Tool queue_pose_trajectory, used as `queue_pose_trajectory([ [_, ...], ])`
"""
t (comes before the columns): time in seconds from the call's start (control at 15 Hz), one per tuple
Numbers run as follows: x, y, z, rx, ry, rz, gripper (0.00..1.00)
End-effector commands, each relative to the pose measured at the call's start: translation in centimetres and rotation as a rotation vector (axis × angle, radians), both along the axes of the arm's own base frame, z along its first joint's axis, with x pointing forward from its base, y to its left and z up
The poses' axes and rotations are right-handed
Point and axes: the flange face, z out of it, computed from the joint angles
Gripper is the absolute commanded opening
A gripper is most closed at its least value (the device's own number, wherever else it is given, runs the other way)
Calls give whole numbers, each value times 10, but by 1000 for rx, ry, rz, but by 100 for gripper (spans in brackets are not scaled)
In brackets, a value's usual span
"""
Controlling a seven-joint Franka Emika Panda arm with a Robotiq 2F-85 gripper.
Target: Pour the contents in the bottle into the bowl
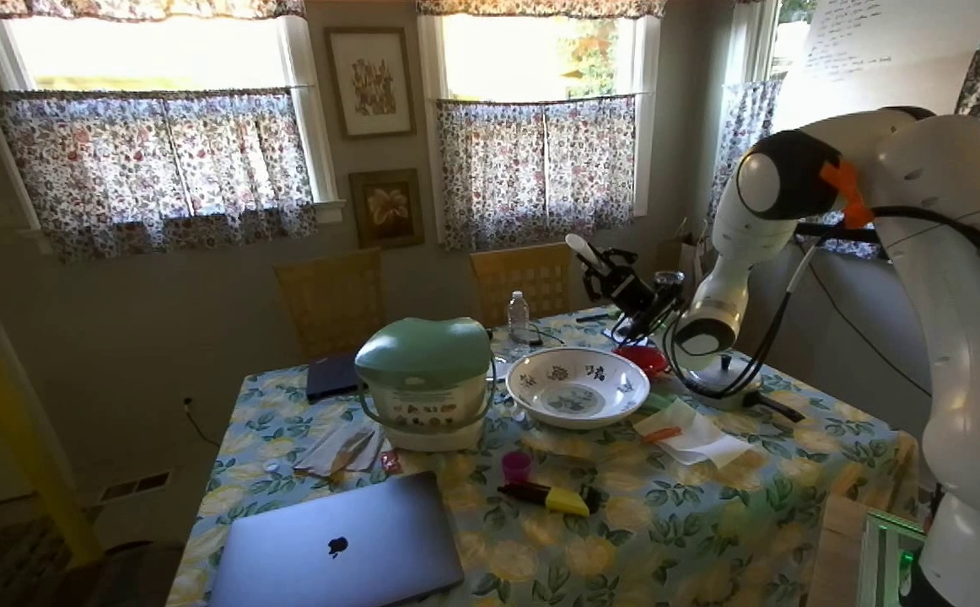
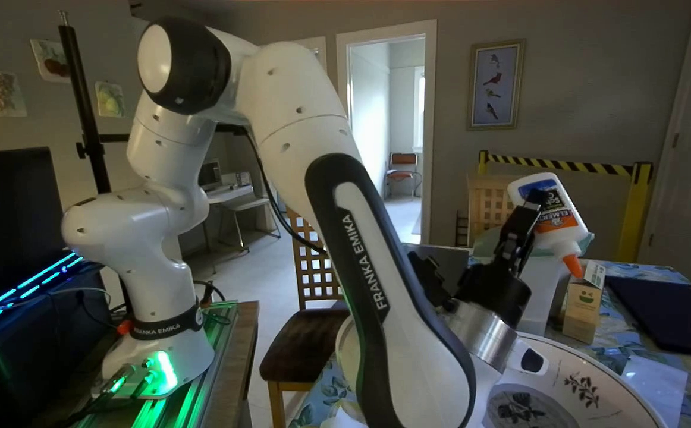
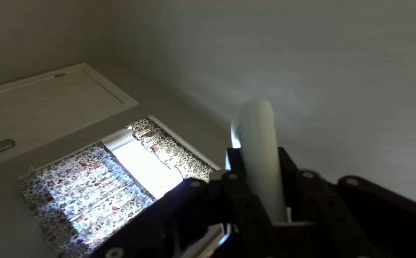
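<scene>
Above the table (image 1: 692,531), glue bottle (image 2: 559,220): tilts in midair, orange cap (image 2: 572,266) pointing down.
Gripper (image 3: 259,156): clamps the bottle around its body.
Bowl (image 1: 616,405): sits upright, wide and white, lower than the bottle.
Pail (image 1: 431,400): stands near the bowl, green lid on.
Laptop (image 1: 338,514): lies closed on the same table.

A cloth-covered table (image 1: 675,544) carries a patterned white bowl (image 1: 578,392); just beside the bowl, a green-lidded bucket (image 1: 424,384); near the bowl, a clear bottle (image 1: 519,320), pink cup (image 1: 516,466) and white paper (image 1: 699,428); well apart from it, a closed laptop (image 1: 355,527).
</scene>
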Motion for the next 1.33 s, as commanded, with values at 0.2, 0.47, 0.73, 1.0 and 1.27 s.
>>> queue_pose_trajectory([
  [0.2,18,22,-23,145,86,121,6],
  [0.47,19,34,-31,172,116,166,6],
  [0.73,18,36,-39,200,146,165,6],
  [1.0,16,34,-40,216,143,169,6],
  [1.27,16,34,-42,214,151,163,6],
])
